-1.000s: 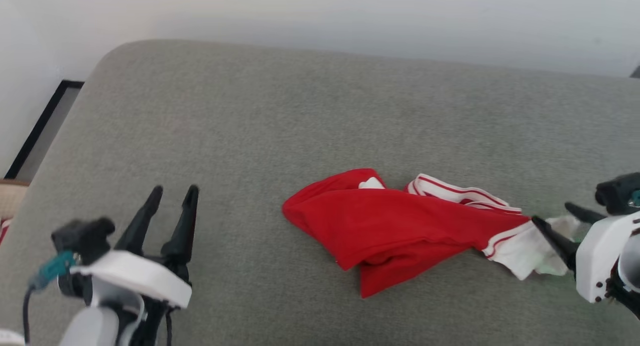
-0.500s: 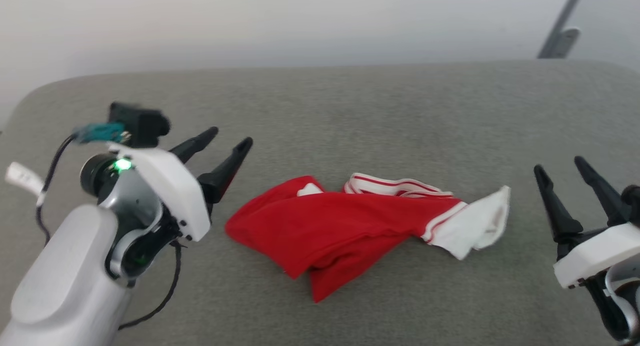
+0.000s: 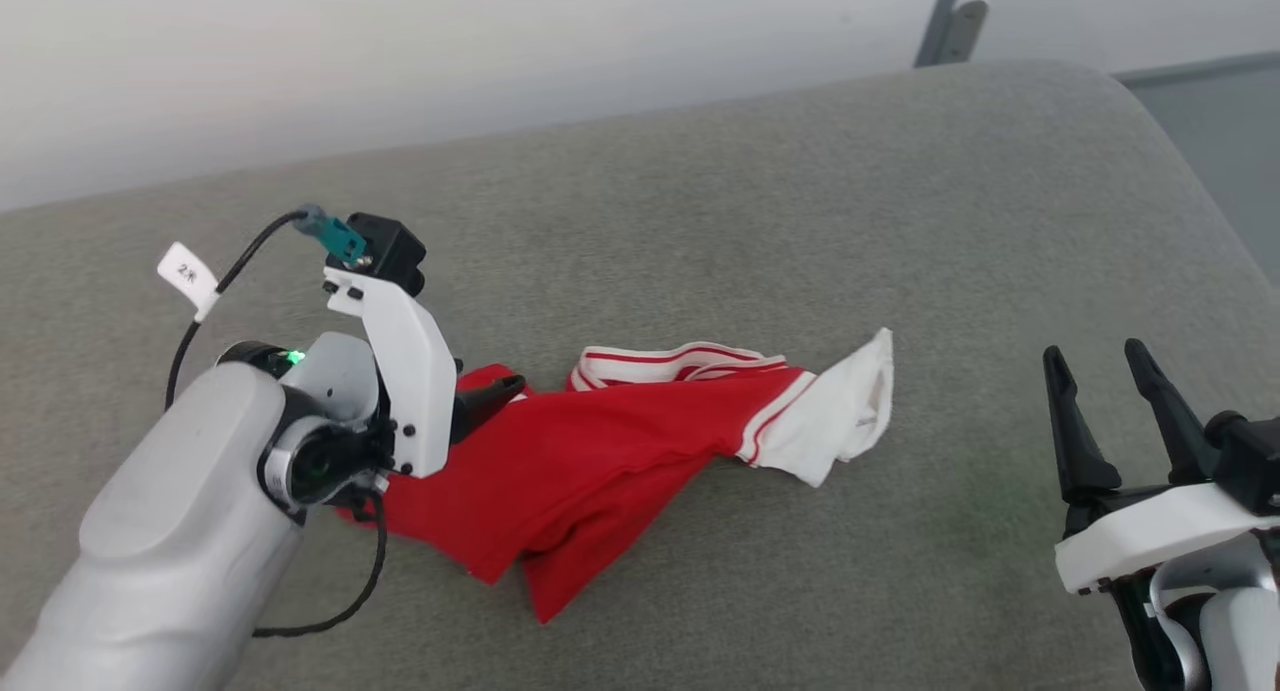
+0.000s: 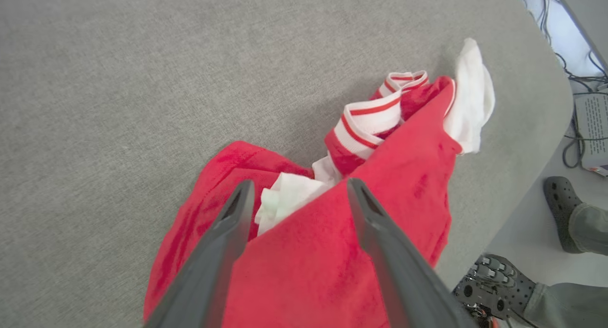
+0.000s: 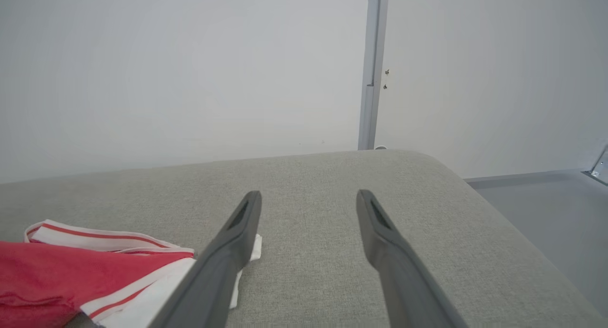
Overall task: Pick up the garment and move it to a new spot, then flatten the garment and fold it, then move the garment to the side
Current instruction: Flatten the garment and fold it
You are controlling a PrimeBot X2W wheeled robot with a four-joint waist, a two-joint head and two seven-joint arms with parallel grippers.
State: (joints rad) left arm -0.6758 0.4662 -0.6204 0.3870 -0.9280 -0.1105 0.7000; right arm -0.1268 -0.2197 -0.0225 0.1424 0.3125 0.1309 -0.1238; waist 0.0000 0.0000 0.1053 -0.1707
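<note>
At the lower right, my right gripper point(image 3: 1092, 356) stands spread wide and empty, well apart from the shirt point(image 3: 600, 451). At the lower left, my left gripper point(image 4: 300, 184) is also spread, over the shirt's red end, pinching nothing. The shirt lies crumpled mid-frame on the grey cushion point(image 3: 750, 191).

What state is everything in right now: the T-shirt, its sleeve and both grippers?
red T-shirt: crumpled in a heap on the grey cushion, not flattened, not folded.
white sleeve: sticking out loose at the shirt's right end.
left gripper: open, fingers over the red fabric at the shirt's left end, nothing pinched.
right gripper: open, empty, apart from the sleeve, to its right.
</note>
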